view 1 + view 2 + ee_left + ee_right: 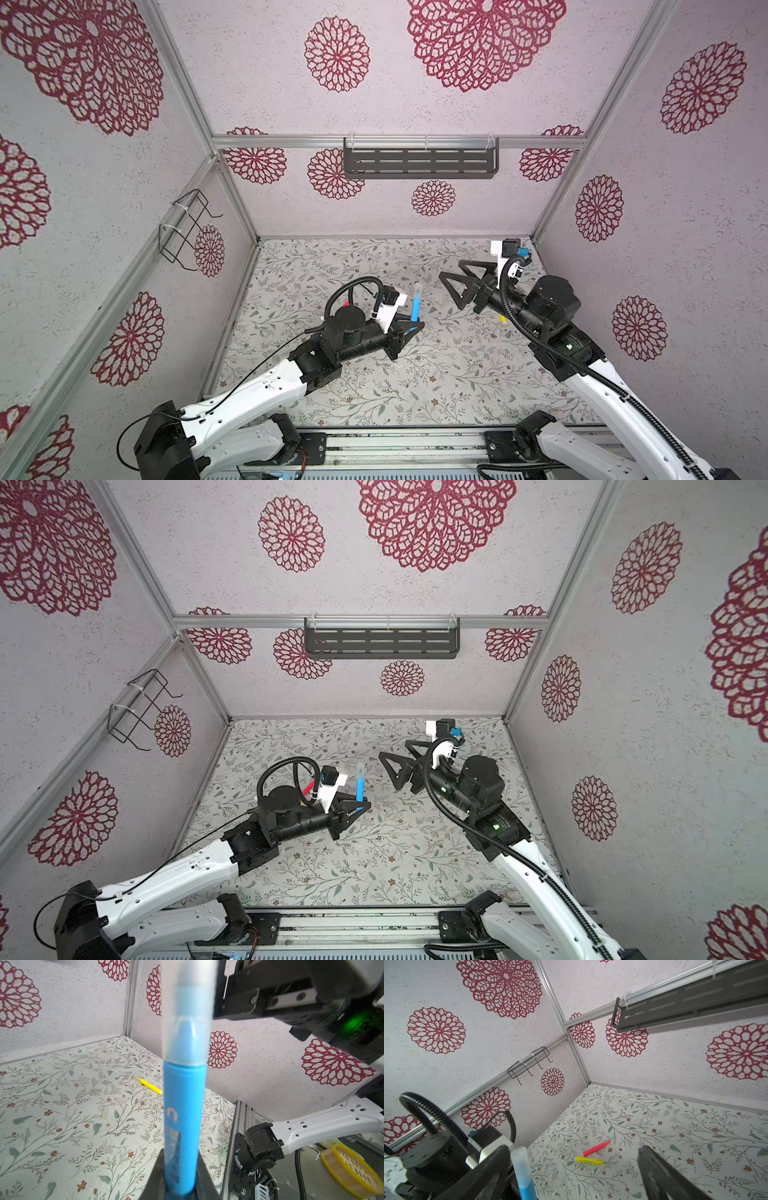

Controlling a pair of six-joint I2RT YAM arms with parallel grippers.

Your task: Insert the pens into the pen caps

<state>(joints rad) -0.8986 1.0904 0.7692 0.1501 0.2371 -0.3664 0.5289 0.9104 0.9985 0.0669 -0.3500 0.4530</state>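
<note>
blue pen (184,1118) capped, in left hand (412,327) — right hand (449,268) spread wide

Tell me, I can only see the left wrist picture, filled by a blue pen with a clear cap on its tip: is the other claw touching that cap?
Observer: No. In a top view the right gripper stands open and empty, apart from the blue pen.
Operator: I see one yellow pen on the mat. Any others?
Observer: Yes. The right wrist view shows a red-pink pen and a second yellow pen lying close together on the mat.
</note>
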